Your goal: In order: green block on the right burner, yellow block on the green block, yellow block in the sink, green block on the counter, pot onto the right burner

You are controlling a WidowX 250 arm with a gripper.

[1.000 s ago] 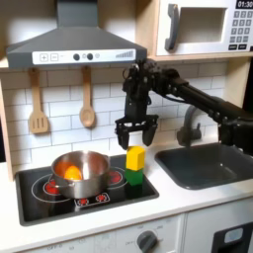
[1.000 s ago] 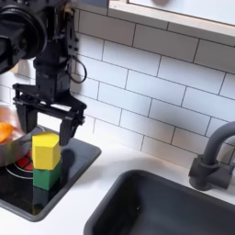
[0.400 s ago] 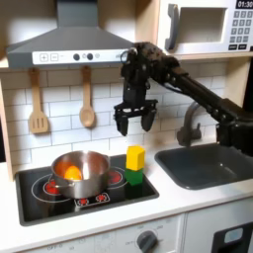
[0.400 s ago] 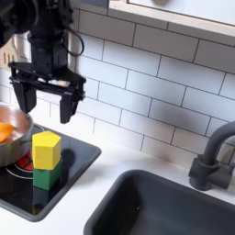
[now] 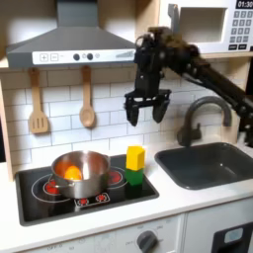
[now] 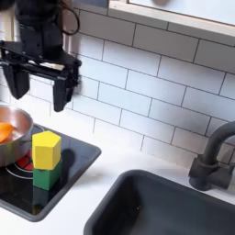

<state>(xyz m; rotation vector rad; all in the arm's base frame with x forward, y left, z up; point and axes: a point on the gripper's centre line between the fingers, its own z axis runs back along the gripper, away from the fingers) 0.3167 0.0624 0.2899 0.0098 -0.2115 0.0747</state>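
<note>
Yellow block [image 5: 135, 157] sits stacked on the green block [image 5: 133, 177] over the burner, so I hold my gripper [image 5: 146, 109] high above, fingers wide apart and empty, clear of the stack

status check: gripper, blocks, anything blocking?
Gripper open, empty, above the stack. Yellow block atop green block on burner. Path to sink looks clear.

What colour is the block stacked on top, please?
Yellow: the yellow block sits on the green block, clearest in the second exterior view.
</note>
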